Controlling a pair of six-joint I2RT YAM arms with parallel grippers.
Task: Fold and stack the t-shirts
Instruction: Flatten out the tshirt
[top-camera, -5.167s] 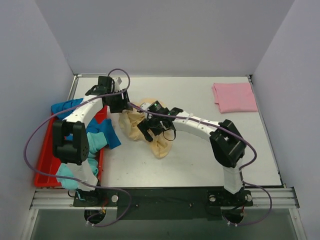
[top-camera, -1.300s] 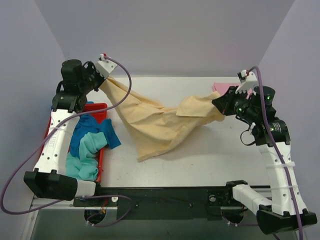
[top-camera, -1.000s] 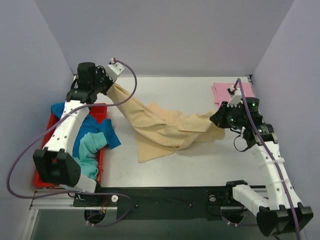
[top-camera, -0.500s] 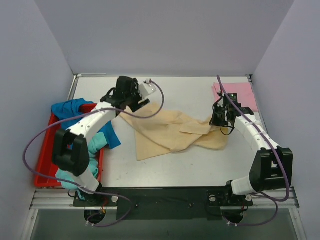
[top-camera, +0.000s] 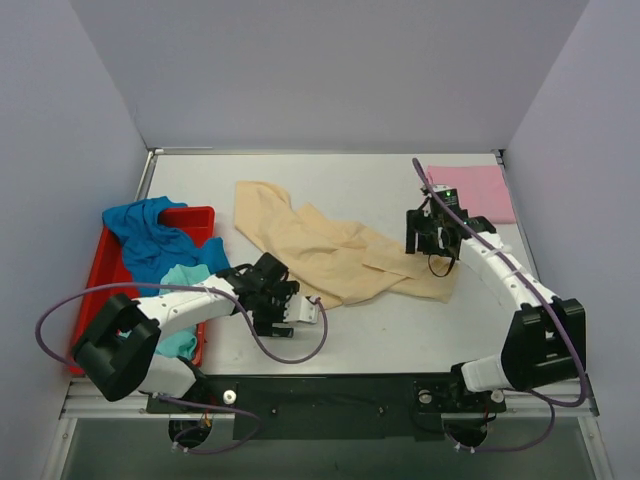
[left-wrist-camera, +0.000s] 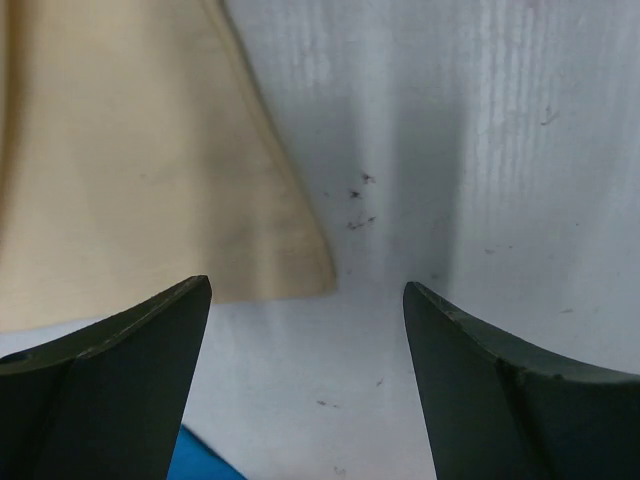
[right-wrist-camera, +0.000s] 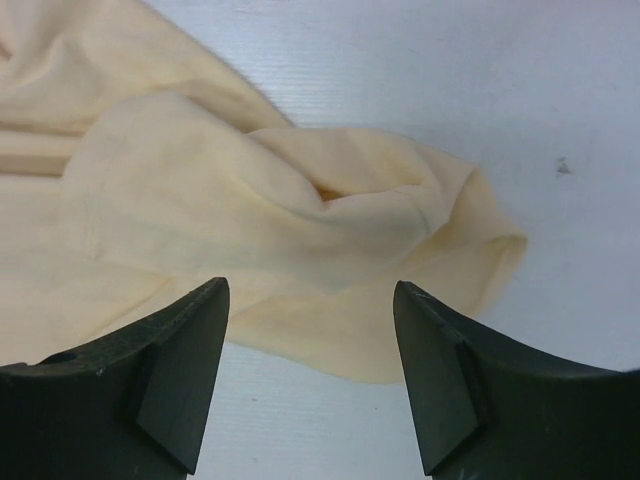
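Observation:
A pale beige t-shirt lies crumpled across the middle of the table. My left gripper is open just off the shirt's near left corner. In the left wrist view the gripper has bare table between its fingers and the beige corner ahead. My right gripper is open over the shirt's right end. In the right wrist view the gripper stands over the bunched beige cloth, holding nothing. A folded pink t-shirt lies at the back right. The blue t-shirt and the teal t-shirt sit in the tray.
A red plastic tray stands along the table's left edge. Grey walls close in the left, back and right sides. Purple cables loop off both arms near the front edge.
Both grippers have let go of the beige shirt, which now lies on the table. The left arm has pulled back toward the near edge. The right gripper has lifted off the shirt.

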